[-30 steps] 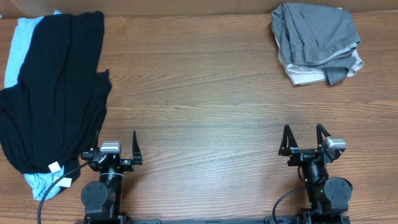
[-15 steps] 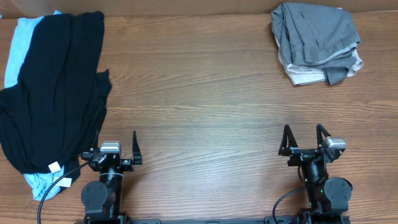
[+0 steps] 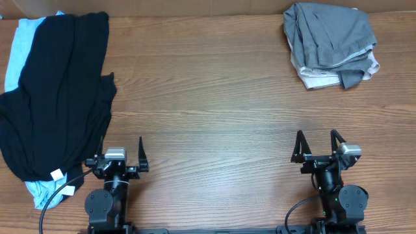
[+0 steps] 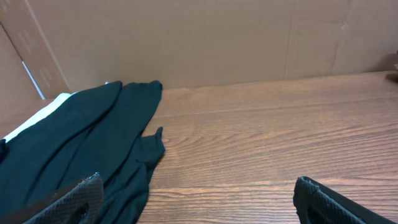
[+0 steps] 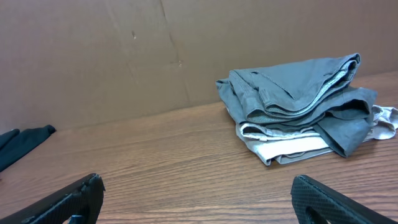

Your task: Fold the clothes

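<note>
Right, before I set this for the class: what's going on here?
Nothing is being handled at this moment. The left gripper and right gripper sit at the near edge of the table, jaws open and empty. A black garment lies spread over a light-blue garment at the far left; grey shorts sit bundled on beige shorts at the far right.

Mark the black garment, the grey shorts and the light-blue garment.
black garment [image 3: 58,97], overhead view, middle of its cloth
grey shorts [image 5: 292,87], right wrist view, top folded layer
light-blue garment [image 3: 14,52], overhead view, exposed far-left strip
</note>
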